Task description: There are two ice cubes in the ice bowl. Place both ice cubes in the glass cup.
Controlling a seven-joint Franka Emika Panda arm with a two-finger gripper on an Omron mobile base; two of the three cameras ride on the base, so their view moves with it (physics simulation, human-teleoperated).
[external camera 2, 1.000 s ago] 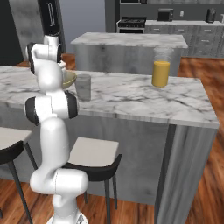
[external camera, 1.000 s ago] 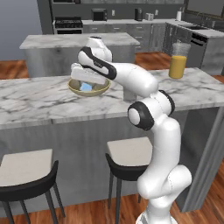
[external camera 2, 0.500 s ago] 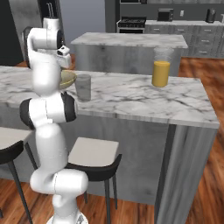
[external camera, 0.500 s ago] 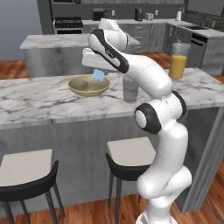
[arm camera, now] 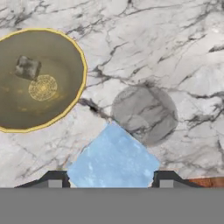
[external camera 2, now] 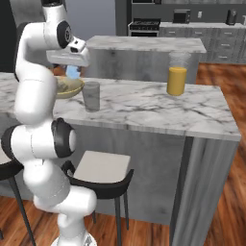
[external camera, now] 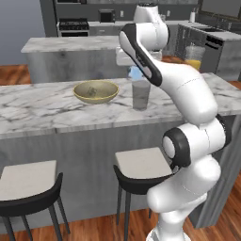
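My gripper [arm camera: 111, 180] is shut on a pale-blue ice cube [arm camera: 113, 159], which sits between the two dark fingertips [arm camera: 54, 179]. In the left base view the gripper [external camera: 135, 70] hangs with that ice cube [external camera: 136, 74] near the glass cup [external camera: 140, 94]. From the hand, the cup [arm camera: 145, 114] lies below, ahead and to the right. The tan ice bowl [arm camera: 65, 52] is to its left, holding the other ice cube [arm camera: 27, 68]. The bowl [external camera: 96, 99] stands left of the cup on the marble counter. In the right base view the held cube [external camera 2: 72, 72] is higher than the bowl [external camera 2: 73, 89] and cup [external camera 2: 91, 96].
A tall glass of orange juice [external camera: 194, 57] [external camera 2: 176, 74] stands farther right on the counter. Two dark stools [external camera: 140, 165] [external camera: 28, 184] sit under the counter's front edge. A second island [external camera: 70, 44] lies behind.
The arm has risen out of the bowl with an ice cube and swung right; it now hangs near the glass cup. One cube stays in the bowl.
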